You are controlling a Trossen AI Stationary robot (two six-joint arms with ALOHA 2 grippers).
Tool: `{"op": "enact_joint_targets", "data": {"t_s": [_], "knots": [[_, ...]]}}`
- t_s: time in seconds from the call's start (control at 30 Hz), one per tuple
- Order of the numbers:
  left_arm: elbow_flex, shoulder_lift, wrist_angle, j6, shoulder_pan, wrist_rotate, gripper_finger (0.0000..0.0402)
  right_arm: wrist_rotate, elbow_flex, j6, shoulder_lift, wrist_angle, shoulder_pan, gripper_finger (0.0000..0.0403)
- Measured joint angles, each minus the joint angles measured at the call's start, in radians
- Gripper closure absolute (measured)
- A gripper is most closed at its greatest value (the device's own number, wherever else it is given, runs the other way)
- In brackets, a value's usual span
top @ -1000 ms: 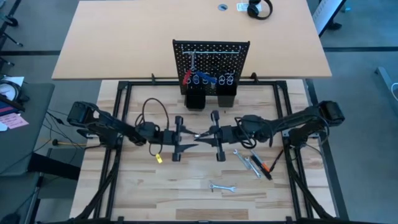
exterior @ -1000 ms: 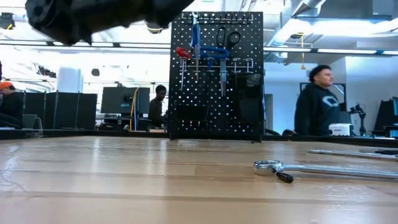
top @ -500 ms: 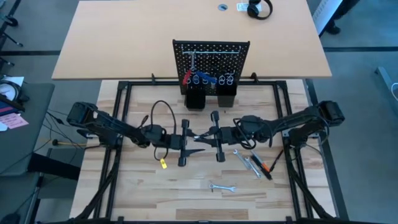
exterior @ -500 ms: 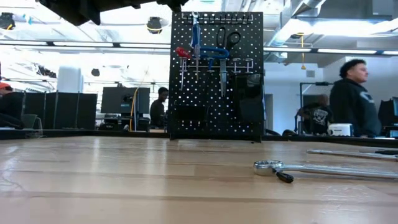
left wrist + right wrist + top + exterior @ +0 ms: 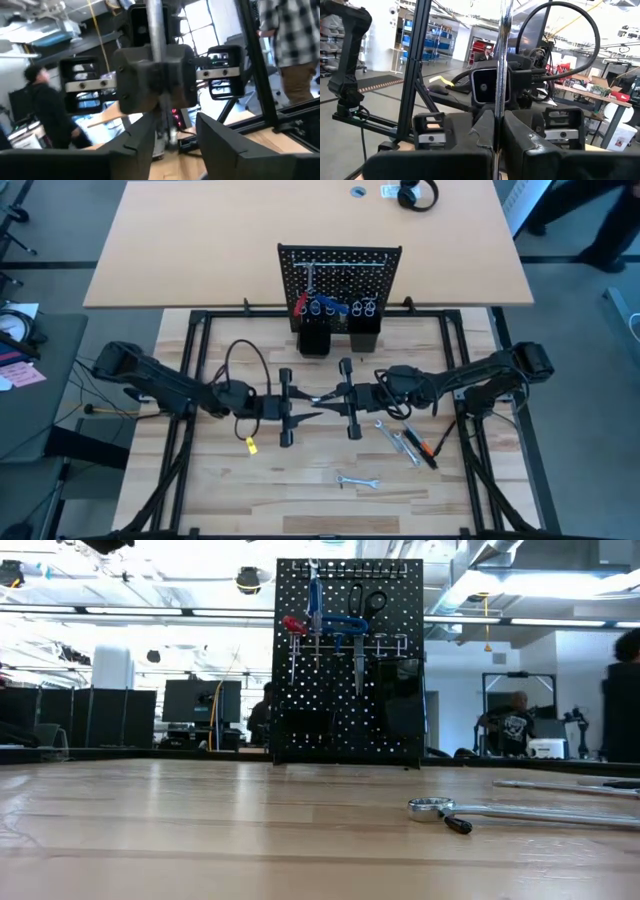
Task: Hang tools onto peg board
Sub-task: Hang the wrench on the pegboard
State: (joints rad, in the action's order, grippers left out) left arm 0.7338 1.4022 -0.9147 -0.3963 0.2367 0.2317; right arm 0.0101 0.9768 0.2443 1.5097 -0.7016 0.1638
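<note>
Tabletop [image 5: 220, 490] centre: right tool [image 5: 328, 397] clamped on wrench [image 5: 322, 396]; left tool [image 5: 300, 409] at its 9 o'clock, narrowly parted, holding nothing. Peg board [image 5: 340, 272] at 12 o'clock, cups' [image 5: 314, 340] contents unseen.

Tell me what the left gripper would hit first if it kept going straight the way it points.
Most likely the right gripper. In the high view the left gripper points straight at it, fingertips nearly meeting, with a silver wrench clamped upright in the right one. Whether they are level in height is unclear.
</note>
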Motion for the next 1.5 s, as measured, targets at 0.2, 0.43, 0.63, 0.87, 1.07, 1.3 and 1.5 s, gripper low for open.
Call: {"op": "enact_joint_targets", "data": {"t_s": [0.2,0.43,0.63,0.87,1.07,1.3,1.5], "knots": [[0.0,-0.008,0.05,0.009,0.0,0.024,0.0327,0.0,0.0,0.0,0.0,-0.001,0.0,0.0381],[0.0,-0.008,0.049,0.006,0.004,0.039,0.0391,0.0,0.0,0.001,0.0,0.0,0.0,0.0378],[0.0,-0.008,0.051,0.01,0.004,0.042,0.0396,0.0,0.0,0.0,-0.001,0.02,0.0,0.0351],[0.0,-0.011,0.044,0.013,0.004,0.042,0.0397,0.103,0.0,0.094,-0.022,0.125,0.015,0.0273],[-0.002,-0.033,0.057,0.02,0.003,0.017,0.0398,0.172,0.002,0.094,-0.041,0.182,0.027,0.021],[-0.002,-0.034,0.06,0.051,-0.015,0.009,0.0398,0.172,0.002,0.094,-0.04,0.19,0.027,0.0258],[-0.002,-0.035,0.069,0.088,-0.035,0.005,0.0394,0.179,0.002,0.098,-0.039,0.196,0.034,0.0359]]}}
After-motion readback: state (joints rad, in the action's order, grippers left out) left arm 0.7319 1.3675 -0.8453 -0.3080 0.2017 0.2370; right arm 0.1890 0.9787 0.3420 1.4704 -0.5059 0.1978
